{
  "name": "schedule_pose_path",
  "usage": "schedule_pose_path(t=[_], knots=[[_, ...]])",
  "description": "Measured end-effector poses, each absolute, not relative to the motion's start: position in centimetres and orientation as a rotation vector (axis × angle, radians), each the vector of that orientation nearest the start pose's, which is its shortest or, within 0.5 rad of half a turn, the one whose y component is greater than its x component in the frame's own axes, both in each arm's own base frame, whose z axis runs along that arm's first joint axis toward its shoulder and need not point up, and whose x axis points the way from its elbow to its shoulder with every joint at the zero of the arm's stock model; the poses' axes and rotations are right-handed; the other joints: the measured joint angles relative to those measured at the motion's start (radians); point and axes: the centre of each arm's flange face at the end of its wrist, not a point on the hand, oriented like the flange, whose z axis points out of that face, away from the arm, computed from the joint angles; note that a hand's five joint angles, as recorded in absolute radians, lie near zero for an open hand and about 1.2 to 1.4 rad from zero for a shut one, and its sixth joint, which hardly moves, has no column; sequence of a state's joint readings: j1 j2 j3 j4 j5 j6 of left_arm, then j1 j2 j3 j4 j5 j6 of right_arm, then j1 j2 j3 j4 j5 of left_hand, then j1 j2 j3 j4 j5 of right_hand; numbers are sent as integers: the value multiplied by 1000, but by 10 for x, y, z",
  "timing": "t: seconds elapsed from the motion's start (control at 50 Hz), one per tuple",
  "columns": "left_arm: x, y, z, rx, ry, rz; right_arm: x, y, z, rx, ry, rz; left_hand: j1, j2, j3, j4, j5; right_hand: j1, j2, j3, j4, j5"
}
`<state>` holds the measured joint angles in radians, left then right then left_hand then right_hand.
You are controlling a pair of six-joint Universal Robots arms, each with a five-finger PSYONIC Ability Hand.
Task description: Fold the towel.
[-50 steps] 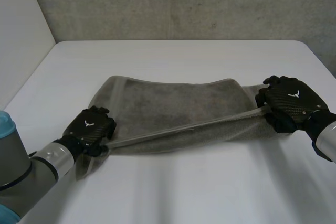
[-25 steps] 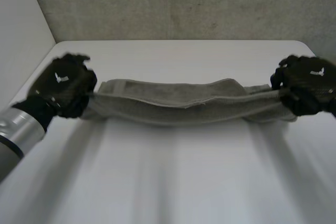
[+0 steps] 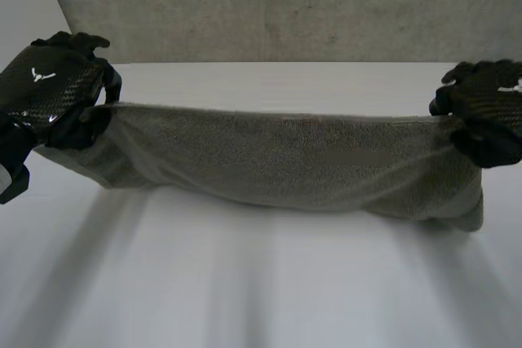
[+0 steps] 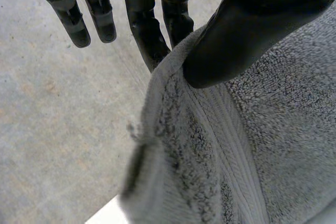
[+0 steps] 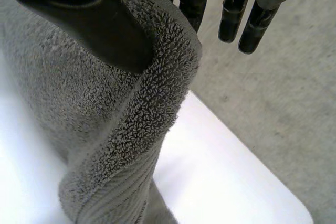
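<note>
**benchrat:** Where was the towel when you froze it?

**me:** The towel (image 3: 285,156) was up in the air over the table (image 3: 261,291), stretched sideways between both hands. Its top edge was pulled nearly straight and the rest sagged below. From the head view I couldn't tell whether the bottom brushed the table. I had the left hand (image 3: 49,91) on the towel's left top corner and the right hand (image 3: 489,116) on the right one.

**benchrat:** A real grip, or just draped over?

**me:** A pinch on both sides. In the left wrist view the thumb (image 4: 236,40) pressed the hem against a couple of fingers (image 4: 152,35), and the others stuck out straight, clear of the cloth. The right wrist view was the mirror of that: thumb (image 5: 89,19) clamped on the terry edge, two fingers (image 5: 247,19) free beyond it.

**benchrat:** So which step was that?

**me:** I read it as the carry part of a fold, with the edge lifted but nothing laid down yet. I figured the next move needed both hands travelling together at the same height and tension. Then they'd lower the held edge flat so the halves matched, and release only once the corners lined up. One hand lagging would have skewed the whole thing.
</note>
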<state>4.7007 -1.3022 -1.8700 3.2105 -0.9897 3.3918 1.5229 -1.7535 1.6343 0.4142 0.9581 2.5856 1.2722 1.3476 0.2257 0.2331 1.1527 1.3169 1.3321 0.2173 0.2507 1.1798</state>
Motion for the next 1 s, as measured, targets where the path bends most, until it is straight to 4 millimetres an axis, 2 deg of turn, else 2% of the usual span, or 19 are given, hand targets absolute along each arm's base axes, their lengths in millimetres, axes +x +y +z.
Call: schedule_pose_path(t=[0.14, 0.26, 0.46, 0.7, 0.92, 1.0], knots=[[-182, -237, 281, 991, 2241, -2349, 170, -234, 278, -1179, 2194, -1724, 3, 0, 0, 0, 0, 0, 0, 0, 0, 0], [-182, -246, 262, 997, 2346, -2280, 157, -244, 253, -1194, 2291, -1623, 3, 0, 0, 0, 0, 0, 0, 0, 0, 0], [-184, -262, 240, 1010, 2463, -2201, 148, -255, 244, -1178, 2322, -1595, 3, 0, 0, 0, 1, 0, 0, 0, 0, 0], [-186, -307, 215, 1043, 2510, -2110, 143, -294, 225, -1181, 2344, -1592, 3, 0, 0, 0, 3, 0, 0, 0, 0, -4], [-188, -313, 212, 1094, 2469, -2095, 143, -295, 220, -1178, 2334, -1567, 3, 0, 0, 0, 4, -19, -43, 0, 0, -72], [-188, -313, 212, 1098, 2470, -2094, 144, -294, 219, -1173, 2326, -1557, 4, 2, 0, 0, 22, -236, -247, 0, 0, -272]])
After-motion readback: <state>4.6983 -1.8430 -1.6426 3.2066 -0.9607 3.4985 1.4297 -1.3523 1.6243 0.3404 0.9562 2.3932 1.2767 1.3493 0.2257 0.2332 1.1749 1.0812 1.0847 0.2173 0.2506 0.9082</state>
